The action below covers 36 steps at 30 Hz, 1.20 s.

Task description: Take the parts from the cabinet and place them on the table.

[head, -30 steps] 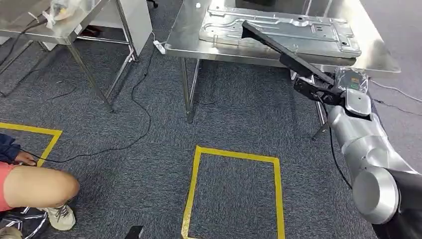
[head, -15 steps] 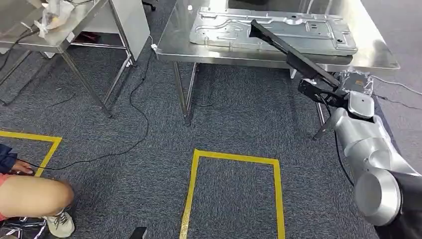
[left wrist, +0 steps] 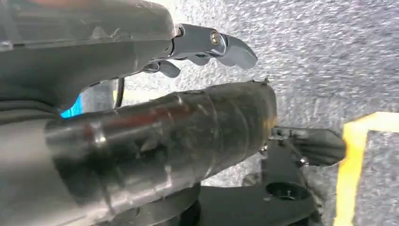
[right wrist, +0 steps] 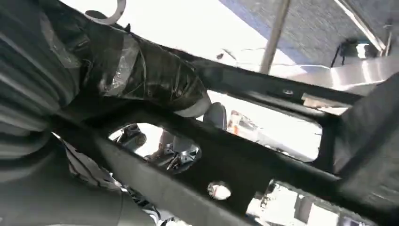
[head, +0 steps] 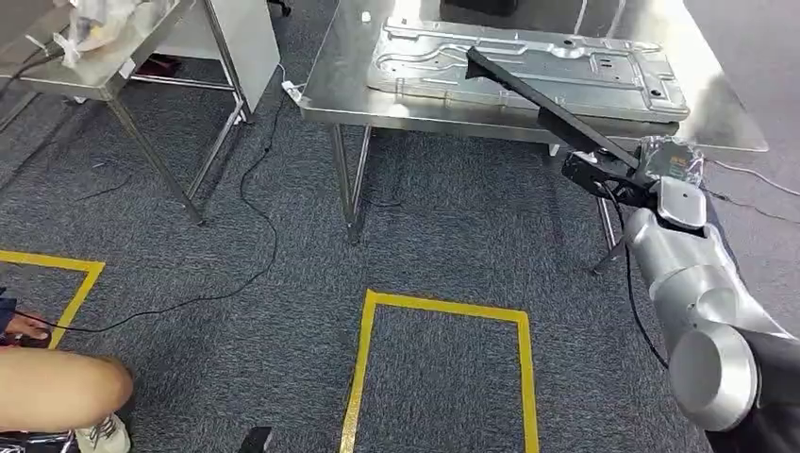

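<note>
My right hand grips the near end of a long black metal part. The part slants up and away, and its far end hangs over the steel table and the large silver stamped panel lying there. In the right wrist view the black part, with holes in it, crosses the picture, and the hand is wrapped around it. My left hand hangs over grey carpet with its fingers spread and nothing in them.
A second steel table with a bag on it stands far left, beside a white cabinet. A black cable runs across the carpet. Yellow tape marks a rectangle on the floor. A person's bare leg is at the lower left.
The whole picture has shifted a little, so the camera moved. My right hand still holds the black part over the table. The person's leg sits lower in the picture.
</note>
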Motion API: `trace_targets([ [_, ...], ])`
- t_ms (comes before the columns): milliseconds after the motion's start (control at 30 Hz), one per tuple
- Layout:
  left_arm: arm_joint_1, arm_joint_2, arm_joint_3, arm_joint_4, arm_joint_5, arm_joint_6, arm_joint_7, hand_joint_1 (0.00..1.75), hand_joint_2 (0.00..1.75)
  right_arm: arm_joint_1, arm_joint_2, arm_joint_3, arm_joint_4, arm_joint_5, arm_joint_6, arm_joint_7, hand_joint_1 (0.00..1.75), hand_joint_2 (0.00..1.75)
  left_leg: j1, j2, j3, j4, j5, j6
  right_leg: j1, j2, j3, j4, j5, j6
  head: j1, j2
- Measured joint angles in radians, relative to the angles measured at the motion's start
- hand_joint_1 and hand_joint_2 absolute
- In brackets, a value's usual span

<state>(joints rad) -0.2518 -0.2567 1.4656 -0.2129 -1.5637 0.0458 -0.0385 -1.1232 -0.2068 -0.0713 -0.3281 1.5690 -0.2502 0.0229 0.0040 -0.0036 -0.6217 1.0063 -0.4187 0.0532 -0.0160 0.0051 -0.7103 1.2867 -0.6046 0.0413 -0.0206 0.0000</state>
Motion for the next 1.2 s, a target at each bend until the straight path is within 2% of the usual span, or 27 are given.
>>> trace_targets([
  [33, 0.001, 0.000, 0.000, 0.000, 0.000, 0.000, 0.000, 0.00, 0.00, 0.006, 0.000, -0.002, 0.000, 0.000, -0.001, 0.000, 1.75, 1.75, 0.000, -0.001, 0.006, 0.001, -0.006, 0.000, -0.002, 0.000, -0.035, 0.044, 0.001, 0.003, 0.000, 0.000],
  [67, 0.003, 0.000, 0.000, 0.000, -0.001, 0.000, 0.000, 0.00, 0.00, 0.008, 0.000, -0.002, 0.000, 0.000, -0.001, 0.001, 1.75, 1.75, 0.001, -0.002, 0.014, 0.004, -0.013, -0.001, -0.006, 0.000, -0.046, 0.036, 0.033, 0.005, 0.000, 0.000],
  [100, 0.005, 0.000, 0.000, 0.000, -0.001, 0.000, 0.000, 0.00, 0.00, 0.007, 0.000, -0.002, 0.000, 0.000, 0.001, 0.002, 1.75, 1.75, 0.002, -0.004, 0.020, 0.009, -0.021, -0.004, -0.008, -0.001, -0.035, -0.013, 0.082, 0.005, 0.000, 0.000],
  [167, 0.005, 0.000, 0.000, 0.000, -0.001, 0.001, 0.000, 0.00, 0.00, -0.014, -0.003, -0.002, -0.001, 0.000, 0.018, -0.009, 1.75, 1.75, 0.004, -0.005, 0.030, 0.024, -0.041, -0.013, -0.010, -0.005, 0.026, -0.194, 0.202, 0.005, 0.000, 0.000],
  [200, 0.006, 0.000, 0.000, 0.000, -0.001, 0.001, 0.000, 0.00, 0.00, -0.025, -0.002, -0.002, 0.000, 0.000, 0.030, -0.014, 1.75, 1.75, 0.001, -0.004, 0.027, 0.026, -0.048, -0.019, -0.007, -0.007, 0.037, -0.215, 0.188, 0.003, 0.000, 0.000],
  [233, 0.003, 0.000, 0.000, 0.000, -0.001, 0.001, 0.000, 0.00, 0.00, -0.035, -0.002, -0.002, 0.000, 0.000, 0.040, -0.018, 1.75, 1.75, -0.001, -0.004, 0.022, 0.034, -0.050, -0.024, 0.001, -0.004, 0.047, -0.241, 0.185, -0.005, 0.001, 0.000],
  [300, 0.002, 0.000, 0.000, 0.000, -0.001, 0.002, 0.002, 0.00, 0.00, -0.042, -0.002, -0.002, -0.004, 0.000, 0.053, -0.027, 1.75, 1.75, -0.001, -0.004, 0.021, 0.026, -0.049, -0.030, 0.004, -0.004, 0.044, -0.234, 0.178, -0.019, 0.002, 0.000],
  [367, 0.002, 0.000, 0.000, 0.000, -0.001, 0.001, 0.003, 0.00, 0.00, -0.045, -0.001, -0.002, -0.006, 0.000, 0.058, -0.030, 1.75, 1.75, -0.002, -0.003, 0.019, 0.029, -0.063, -0.041, -0.007, -0.005, 0.052, -0.244, 0.178, -0.031, 0.000, 0.000],
  [400, 0.001, 0.000, 0.000, 0.000, -0.001, 0.001, 0.002, 0.00, 0.00, -0.047, 0.001, -0.002, -0.007, 0.000, 0.057, -0.033, 1.75, 1.75, 0.000, -0.002, 0.011, 0.057, -0.078, -0.047, -0.006, -0.006, 0.056, -0.246, 0.176, -0.037, 0.000, 0.000],
  [433, 0.001, 0.000, 0.000, 0.000, -0.001, 0.000, 0.002, 0.00, 0.00, -0.049, 0.003, -0.002, -0.009, 0.000, 0.056, -0.035, 1.75, 1.75, 0.000, -0.002, -0.018, 0.119, -0.108, -0.051, -0.006, -0.007, 0.058, -0.245, 0.173, -0.044, 0.000, 0.000],
  [500, 0.002, 0.000, 0.000, 0.000, -0.001, 0.000, 0.002, 0.00, 0.00, -0.050, 0.008, -0.002, -0.009, 0.001, 0.052, -0.035, 1.75, 1.75, 0.003, -0.001, -0.098, 0.273, -0.168, -0.055, -0.003, -0.007, 0.064, -0.245, 0.169, -0.051, 0.000, 0.000],
  [533, 0.004, 0.000, 0.000, 0.000, -0.001, -0.001, 0.002, 0.00, 0.00, -0.049, 0.010, -0.002, -0.009, 0.001, 0.050, -0.035, 1.75, 1.75, 0.003, -0.001, -0.133, 0.332, -0.178, -0.056, -0.001, -0.007, 0.067, -0.245, 0.166, -0.054, 0.000, 0.000],
  [567, 0.005, 0.000, 0.000, 0.000, -0.001, -0.002, 0.002, 0.00, 0.00, -0.047, 0.013, -0.002, -0.009, 0.001, 0.048, -0.035, 1.75, 1.75, 0.003, -0.001, -0.145, 0.339, -0.160, -0.055, 0.000, -0.005, 0.072, -0.245, 0.163, -0.055, 0.000, 0.000],
  [600, 0.005, 0.000, 0.000, 0.000, -0.001, -0.003, 0.002, 0.00, 0.00, -0.046, 0.014, -0.002, -0.009, 0.001, 0.046, -0.035, 1.75, 1.75, 0.003, -0.001, -0.132, 0.298, -0.120, -0.053, 0.001, -0.003, 0.078, -0.245, 0.159, -0.054, 0.000, 0.000],
  [667, 0.003, 0.000, 0.000, 0.000, -0.001, -0.003, 0.002, 0.00, 0.00, -0.046, 0.018, -0.001, -0.009, 0.001, 0.043, -0.038, 1.75, 1.75, 0.002, -0.002, -0.060, 0.128, -0.016, -0.040, 0.003, 0.000, 0.093, -0.245, 0.151, -0.050, 0.000, 0.000],
  [700, 0.003, 0.000, 0.000, 0.000, 0.000, -0.002, 0.002, 0.00, 0.00, -0.046, 0.021, -0.001, -0.009, 0.001, 0.041, -0.041, 1.75, 1.75, -0.003, -0.002, -0.034, 0.055, 0.006, -0.029, 0.003, 0.000, 0.097, -0.245, 0.146, -0.047, 0.000, 0.000],
  [733, 0.001, 0.001, 0.000, 0.000, 0.000, -0.002, 0.003, 0.00, 0.00, -0.049, 0.021, -0.001, -0.008, 0.001, 0.037, -0.043, 1.75, 1.75, -0.007, -0.002, -0.018, 0.039, -0.002, -0.027, 0.011, 0.000, 0.094, -0.242, 0.144, -0.041, 0.000, 0.000],
  [833, 0.003, 0.001, 0.000, 0.000, 0.000, -0.002, 0.003, 0.00, 0.00, -0.047, 0.021, -0.001, -0.008, 0.001, 0.034, -0.043, 1.75, 1.75, -0.010, -0.003, -0.017, 0.030, -0.008, -0.024, 0.004, 0.000, 0.095, -0.251, 0.148, -0.027, 0.000, 0.000],
  [867, 0.004, 0.001, 0.000, 0.000, 0.000, -0.002, 0.003, 0.00, 0.00, -0.047, 0.023, -0.001, -0.008, 0.001, 0.033, -0.043, 1.75, 1.75, -0.007, -0.002, -0.013, 0.021, -0.005, -0.019, 0.006, 0.000, 0.097, -0.255, 0.148, -0.021, 0.000, 0.000],
  [900, 0.004, 0.000, 0.000, 0.000, 0.000, -0.002, 0.003, 0.00, 0.00, -0.046, 0.023, -0.001, -0.009, 0.001, 0.032, -0.044, 1.75, 1.75, 0.001, 0.000, -0.001, 0.005, 0.002, -0.013, 0.000, -0.004, 0.091, -0.244, 0.141, -0.017, 0.000, 0.000],
  [933, 0.003, 0.000, 0.000, 0.000, 0.000, -0.001, 0.003, 0.00, 0.00, -0.047, 0.023, -0.001, -0.008, 0.001, 0.032, -0.045, 1.75, 1.75, 0.000, -0.002, 0.005, -0.002, 0.002, -0.010, 0.002, -0.005, 0.081, -0.219, 0.125, -0.013, 0.002, 0.000],
  [1000, -0.001, 0.000, 0.000, 0.000, 0.000, -0.002, 0.003, 0.00, 0.00, -0.049, 0.023, -0.001, -0.008, 0.001, 0.030, -0.046, 1.75, 1.75, 0.000, -0.002, 0.007, -0.001, -0.002, -0.002, 0.001, -0.005, 0.005, -0.078, 0.060, -0.007, 0.002, 0.000],
  [1033, 0.000, 0.000, 0.000, 0.000, 0.000, -0.002, 0.003, 0.00, 0.00, -0.046, 0.023, -0.001, -0.008, 0.000, 0.028, -0.046, 1.75, 1.75, 0.000, -0.002, 0.009, -0.001, -0.005, 0.000, 0.000, -0.005, -0.034, -0.008, 0.039, -0.004, 0.002, 0.000],
  [1067, 0.001, 0.000, 0.000, 0.000, 0.000, -0.003, 0.003, 0.00, 0.00, -0.043, 0.023, -0.001, -0.006, 0.001, 0.027, -0.046, 1.75, 1.75, 0.001, -0.003, 0.011, 0.000, -0.008, -0.001, -0.002, -0.005, -0.064, 0.035, 0.041, -0.002, 0.002, 0.000],
  [1100, 0.003, 0.000, 0.000, 0.000, 0.000, -0.003, 0.003, 0.00, 0.00, -0.040, 0.023, -0.001, -0.005, 0.001, 0.027, -0.045, 1.75, 1.75, 0.001, -0.004, 0.016, 0.002, -0.013, -0.002, -0.004, -0.005, -0.065, 0.020, 0.069, 0.000, 0.002, 0.000],
  [1133, 0.005, 0.000, 0.000, 0.000, 0.000, -0.003, 0.003, 0.00, 0.00, -0.039, 0.023, -0.001, -0.004, 0.000, 0.027, -0.043, 1.75, 1.75, 0.002, -0.005, 0.021, 0.006, -0.019, -0.005, -0.007, -0.005, -0.042, -0.038, 0.114, 0.000, 0.002, 0.000],
  [1200, 0.005, -0.002, 0.000, 0.000, 0.000, -0.004, 0.003, 0.00, 0.00, -0.039, 0.023, -0.001, -0.004, 0.000, 0.027, -0.043, 1.75, 1.75, 0.004, -0.005, 0.031, 0.017, -0.036, -0.014, -0.009, -0.008, 0.034, -0.209, 0.207, -0.002, 0.002, 0.000],
])
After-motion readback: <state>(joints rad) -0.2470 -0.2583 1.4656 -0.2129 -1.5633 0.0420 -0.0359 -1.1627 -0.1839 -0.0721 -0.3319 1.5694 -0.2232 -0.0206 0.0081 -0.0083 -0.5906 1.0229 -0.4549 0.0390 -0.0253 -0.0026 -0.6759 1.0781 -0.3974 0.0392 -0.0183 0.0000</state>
